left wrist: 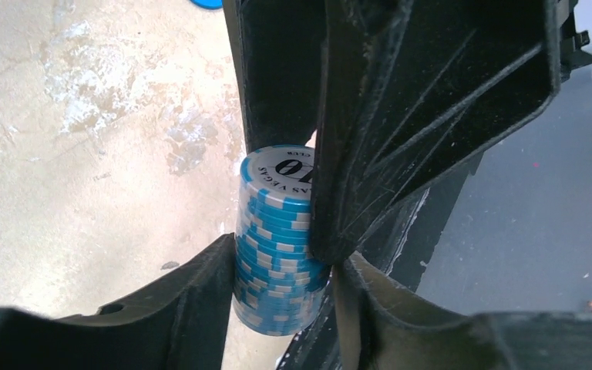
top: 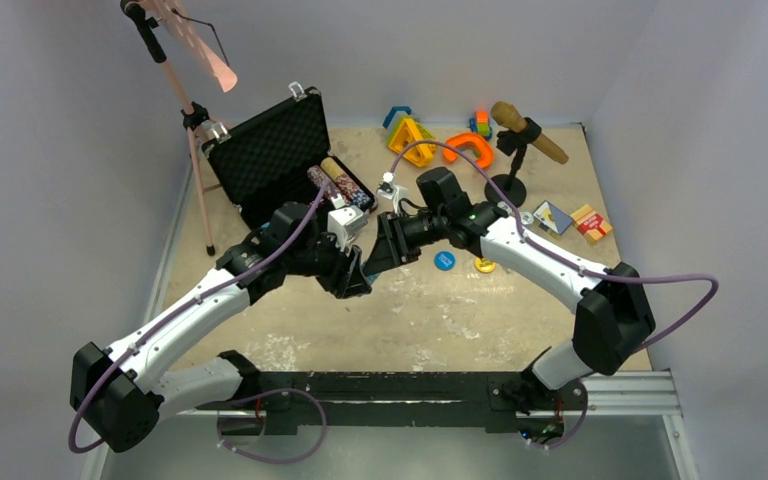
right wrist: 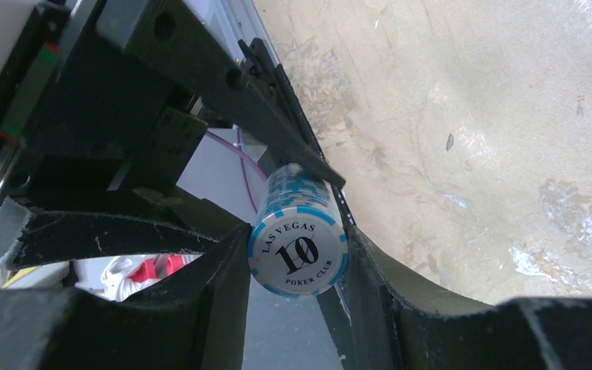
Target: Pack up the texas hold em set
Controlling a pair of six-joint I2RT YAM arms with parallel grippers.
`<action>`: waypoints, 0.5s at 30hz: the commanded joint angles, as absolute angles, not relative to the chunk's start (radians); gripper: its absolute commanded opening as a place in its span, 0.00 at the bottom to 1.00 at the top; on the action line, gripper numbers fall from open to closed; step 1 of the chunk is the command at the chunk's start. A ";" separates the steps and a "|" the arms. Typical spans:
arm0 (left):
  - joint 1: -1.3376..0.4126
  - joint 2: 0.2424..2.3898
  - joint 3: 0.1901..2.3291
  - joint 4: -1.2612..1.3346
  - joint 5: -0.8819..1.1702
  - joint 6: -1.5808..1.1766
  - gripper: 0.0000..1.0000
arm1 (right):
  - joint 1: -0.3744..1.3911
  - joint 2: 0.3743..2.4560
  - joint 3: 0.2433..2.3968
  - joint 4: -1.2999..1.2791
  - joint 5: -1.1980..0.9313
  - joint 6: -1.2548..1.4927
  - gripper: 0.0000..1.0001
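A stack of blue-and-white poker chips (left wrist: 277, 239) hangs above the table between my two grippers, which meet at mid-table. My right gripper (right wrist: 299, 262) is shut on the stack (right wrist: 299, 245), whose "10" face points at its camera. My left gripper (left wrist: 281, 293) grips the same stack lower down, a finger pressed on each side, right beside the right gripper's fingers (left wrist: 370, 154). In the top view both grippers (top: 365, 268) hide the stack. The black briefcase (top: 270, 150) lies open at the back left with chip stacks (top: 345, 185) in it.
A blue disc (top: 444, 260) and a yellow disc (top: 484, 265) lie right of the grippers. Card decks (top: 552, 216) (top: 591, 222) sit at the right. Plastic toys (top: 412, 140), a microphone (top: 528, 132) on its stand and a tripod (top: 198, 170) line the back and left.
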State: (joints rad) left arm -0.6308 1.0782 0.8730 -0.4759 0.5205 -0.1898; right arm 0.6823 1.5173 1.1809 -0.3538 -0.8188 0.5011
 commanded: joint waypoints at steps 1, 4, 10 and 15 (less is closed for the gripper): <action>-0.637 1.079 0.915 -0.464 0.520 -0.177 0.39 | 0.690 1.477 1.221 -0.292 -0.895 0.509 0.00; -0.637 1.079 0.918 -0.458 0.555 -0.178 0.00 | 0.690 1.478 1.220 -0.290 -0.895 0.507 0.00; -0.637 1.060 0.912 -0.447 0.564 -0.187 0.00 | 0.687 1.450 1.217 -0.285 -0.862 0.496 0.46; -0.627 1.046 0.908 -0.443 0.531 -0.205 0.00 | 0.646 1.381 1.185 -0.265 -0.813 0.490 0.77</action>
